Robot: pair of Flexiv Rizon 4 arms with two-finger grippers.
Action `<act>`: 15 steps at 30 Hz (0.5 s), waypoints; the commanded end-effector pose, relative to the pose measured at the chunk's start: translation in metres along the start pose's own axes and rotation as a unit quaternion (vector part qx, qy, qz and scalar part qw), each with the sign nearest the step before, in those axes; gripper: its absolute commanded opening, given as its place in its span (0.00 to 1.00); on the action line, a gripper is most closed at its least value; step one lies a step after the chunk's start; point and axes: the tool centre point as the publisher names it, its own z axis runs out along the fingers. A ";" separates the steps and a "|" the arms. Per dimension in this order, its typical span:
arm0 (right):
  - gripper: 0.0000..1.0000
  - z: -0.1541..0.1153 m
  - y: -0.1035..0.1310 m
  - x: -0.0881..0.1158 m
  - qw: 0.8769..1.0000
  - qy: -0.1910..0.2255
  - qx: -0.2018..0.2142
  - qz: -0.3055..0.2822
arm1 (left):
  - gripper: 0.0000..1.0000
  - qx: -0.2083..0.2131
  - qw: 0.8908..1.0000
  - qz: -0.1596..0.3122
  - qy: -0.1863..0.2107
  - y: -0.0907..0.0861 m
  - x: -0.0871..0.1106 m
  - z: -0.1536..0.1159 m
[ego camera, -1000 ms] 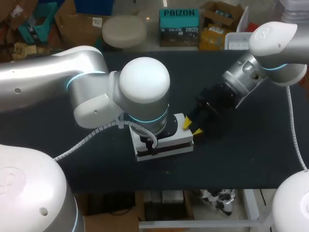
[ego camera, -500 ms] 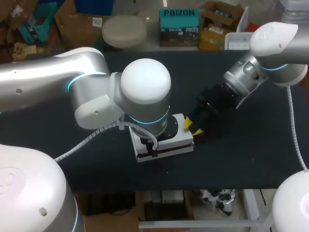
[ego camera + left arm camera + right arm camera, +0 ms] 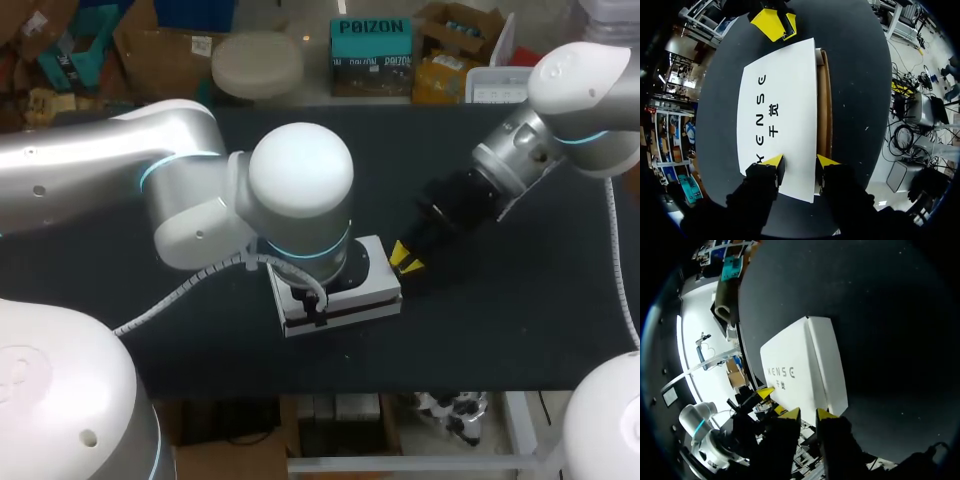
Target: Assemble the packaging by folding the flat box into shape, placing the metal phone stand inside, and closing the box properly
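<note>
The white rectangular cardboard box (image 3: 350, 297) lay on the black table (image 3: 500, 320), long axis left to right. The left gripper (image 3: 800, 162), fingers spread, sat on its left end. The right gripper (image 3: 405, 261), narrowly parted and empty, was just beside its right end.

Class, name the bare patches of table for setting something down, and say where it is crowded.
Bare table lies right of the box, between the right gripper and the near edge. Another patch runs along the far edge between the arms. It is crowded at the box, with the left gripper over it.
</note>
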 end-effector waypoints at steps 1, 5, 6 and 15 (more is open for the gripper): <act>0.00 -0.004 -0.011 0.003 1.000 -0.003 -0.011 -0.003 | 0.40 -0.001 1.000 0.000 -0.003 -0.001 0.004 0.001; 0.00 -0.004 -0.015 0.006 1.000 -0.007 -0.017 -0.010 | 0.40 -0.001 1.000 0.001 -0.003 -0.001 0.005 0.000; 0.00 -0.004 -0.016 0.008 1.000 -0.008 -0.017 -0.013 | 0.40 0.000 1.000 0.001 -0.004 -0.001 0.005 0.000; 0.00 0.013 -0.018 0.010 0.999 -0.022 -0.006 -0.026 | 0.40 -0.001 1.000 0.000 -0.004 -0.002 0.005 -0.001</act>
